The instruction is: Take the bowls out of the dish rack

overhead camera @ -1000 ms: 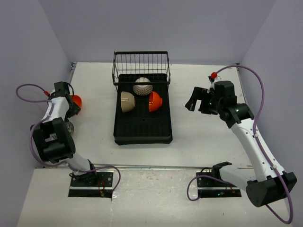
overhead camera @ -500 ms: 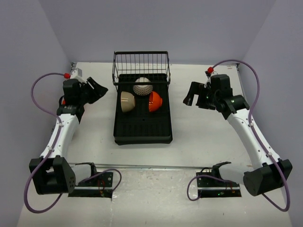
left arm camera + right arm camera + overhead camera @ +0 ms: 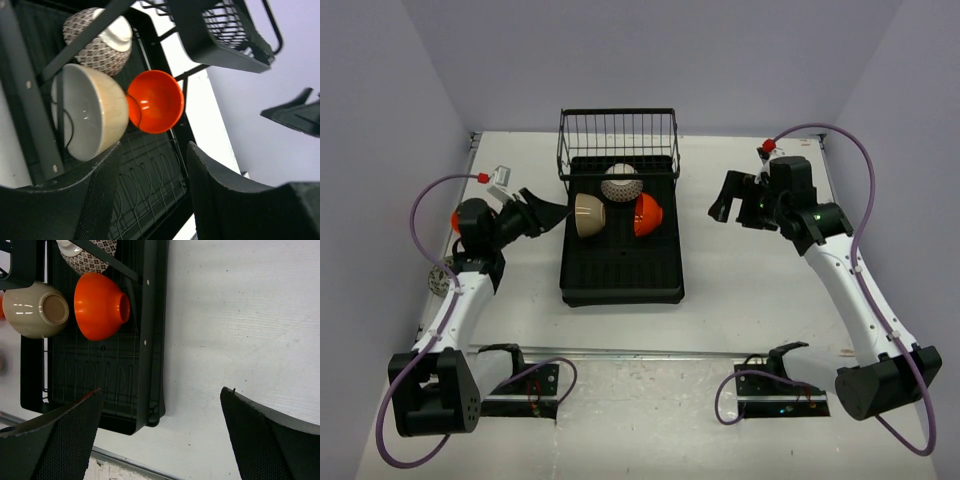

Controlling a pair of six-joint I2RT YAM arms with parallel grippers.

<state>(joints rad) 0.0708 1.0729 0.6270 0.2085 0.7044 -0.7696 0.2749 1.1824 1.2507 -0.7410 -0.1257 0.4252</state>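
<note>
Beige bowl [image 3: 588, 215], on its side at the left edge of the dish rack [image 3: 566, 272], opens toward the spread, empty left claw [image 3: 555, 212], the nearer arm.

Black dish rack [image 3: 620, 275]; beige bowl [image 3: 588, 215], orange bowl [image 3: 649, 214], white patterned bowl [image 3: 621, 185] w/ dark diamond lattice. White table [image 3: 740, 290], lilac walls [image 3: 650, 60].

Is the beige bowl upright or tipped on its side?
Tipped on its side: the beige bowl shows its opening in the left wrist view, its foot in the right.
</note>
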